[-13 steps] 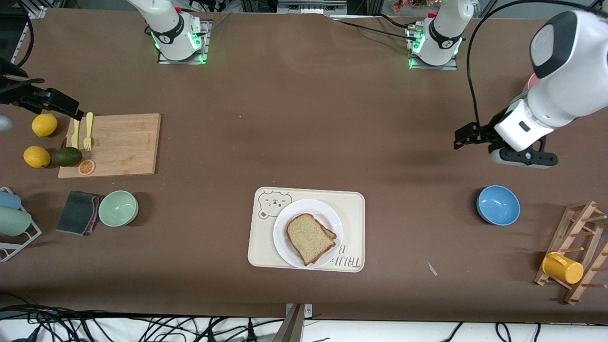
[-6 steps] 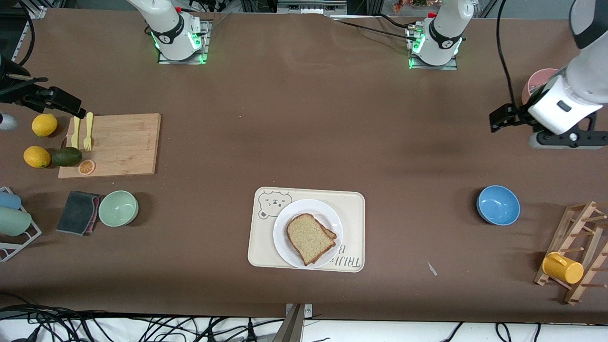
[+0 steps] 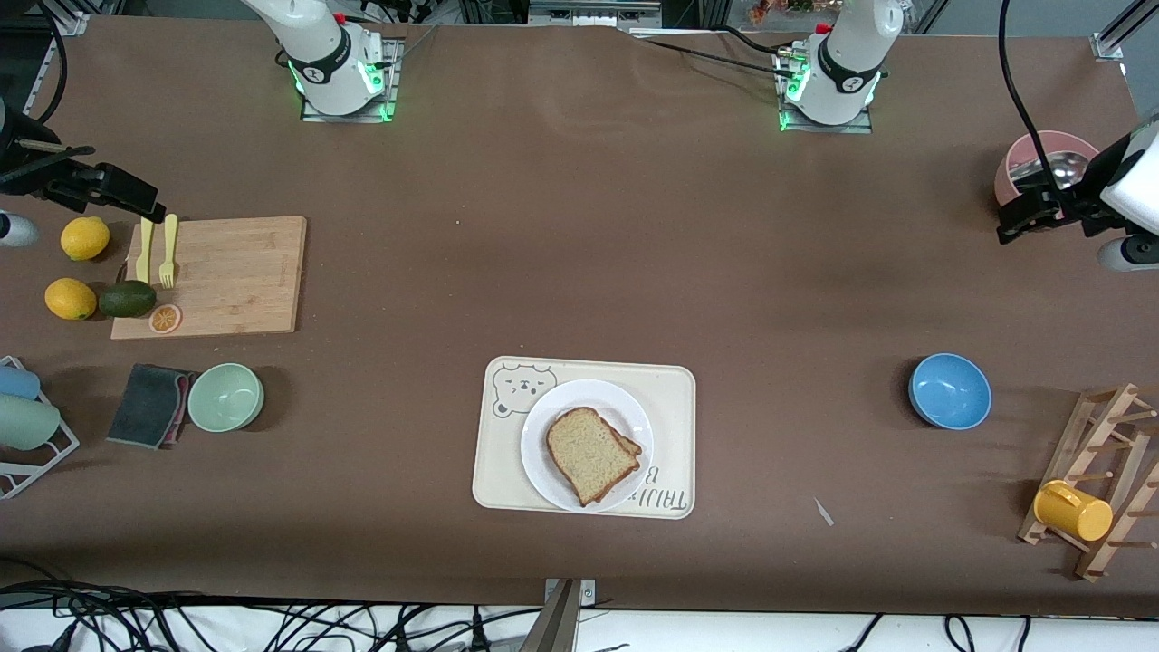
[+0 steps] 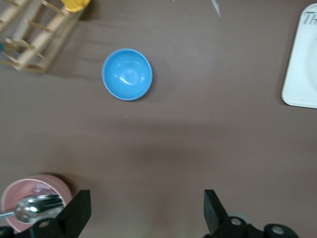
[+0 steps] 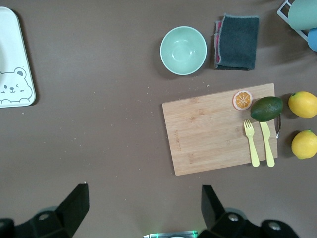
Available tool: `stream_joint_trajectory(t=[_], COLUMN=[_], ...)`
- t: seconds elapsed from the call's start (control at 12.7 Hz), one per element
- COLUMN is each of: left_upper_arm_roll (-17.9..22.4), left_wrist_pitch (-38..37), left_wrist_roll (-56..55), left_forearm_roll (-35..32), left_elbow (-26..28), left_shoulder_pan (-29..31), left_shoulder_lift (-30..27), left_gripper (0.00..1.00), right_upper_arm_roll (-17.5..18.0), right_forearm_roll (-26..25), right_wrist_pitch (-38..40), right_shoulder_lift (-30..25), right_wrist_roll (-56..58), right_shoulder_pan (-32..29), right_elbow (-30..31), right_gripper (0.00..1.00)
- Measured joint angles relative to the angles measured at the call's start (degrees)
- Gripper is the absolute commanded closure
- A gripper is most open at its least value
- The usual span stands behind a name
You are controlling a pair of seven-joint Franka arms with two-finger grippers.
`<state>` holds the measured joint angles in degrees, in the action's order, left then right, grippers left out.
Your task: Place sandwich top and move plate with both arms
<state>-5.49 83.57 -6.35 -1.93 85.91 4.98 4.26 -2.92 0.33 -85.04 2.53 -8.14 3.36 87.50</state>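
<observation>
The sandwich top [image 3: 590,453], a light speckled slice, lies on the white plate [image 3: 579,396], with a darker slice's edge [image 3: 633,445] showing under it. The plate sits on the cream bear tray [image 3: 502,475]. My left gripper [image 4: 147,210] is open and empty, high over the table beside the pink bowl [image 4: 29,191]. Its hand shows at the edge of the front view [image 3: 1127,254]. My right gripper [image 5: 144,206] is open and empty, high over the right arm's end of the table by the cutting board [image 5: 223,129]. Its black wrist part shows in the front view [image 3: 95,190].
The blue bowl [image 3: 949,391], the wooden rack with a yellow cup [image 3: 1073,510] and the pink bowl with a spoon [image 3: 1041,167] are at the left arm's end. The cutting board [image 3: 217,276], lemons [image 3: 84,238], avocado [image 3: 127,299], green bowl [image 3: 225,397] and cloth [image 3: 149,405] are at the right arm's end.
My left arm has swung away from the blue bowl toward the pink bowl and the table's end. The right arm, the plate and the bread have barely moved.
</observation>
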Motion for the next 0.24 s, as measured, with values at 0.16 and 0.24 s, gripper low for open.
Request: stream_joint_trajectory(t=[0.16,0.24], left_upper_arm_roll=[1.0,1.6], left_wrist_pitch=[-0.9,-1.1], left_wrist_roll=[-2.5,-3.2], left_forearm_roll=[2.2,2.4], left_elbow=[-0.2,-0.4], left_shoulder_pan=[0.3,0.4], left_shoulder_lift=[-0.1,-0.2], left_gripper=[0.0,0.0], right_upper_arm_roll=[0.0,0.0], right_forearm_roll=[0.0,0.0], right_wrist_pitch=[0.0,0.0], right_shoulder_lift=[0.0,0.0], right_wrist_roll=[0.0,0.0], right_shoulder_pan=[0.0,0.0], right_elbow=[0.0,-0.1], right_gripper=[0.0,0.0])
